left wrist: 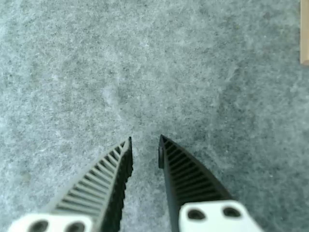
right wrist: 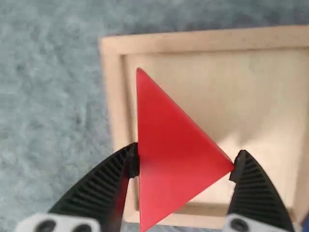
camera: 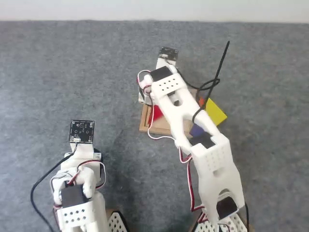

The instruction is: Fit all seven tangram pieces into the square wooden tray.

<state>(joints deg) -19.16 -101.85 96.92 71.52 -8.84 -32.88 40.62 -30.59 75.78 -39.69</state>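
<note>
Right hand is gripping a red triangle; left hand (at 7 o'clock) is hanging slightly parted.

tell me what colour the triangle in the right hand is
Red. The triangle in the right hand shows best in the right wrist view.

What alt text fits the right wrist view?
The right hand grips a red triangle at two of its sides, over one corner of the square wooden tray. The tray lies on grey carpet; whether the triangle touches the tray floor cannot be told.
</note>
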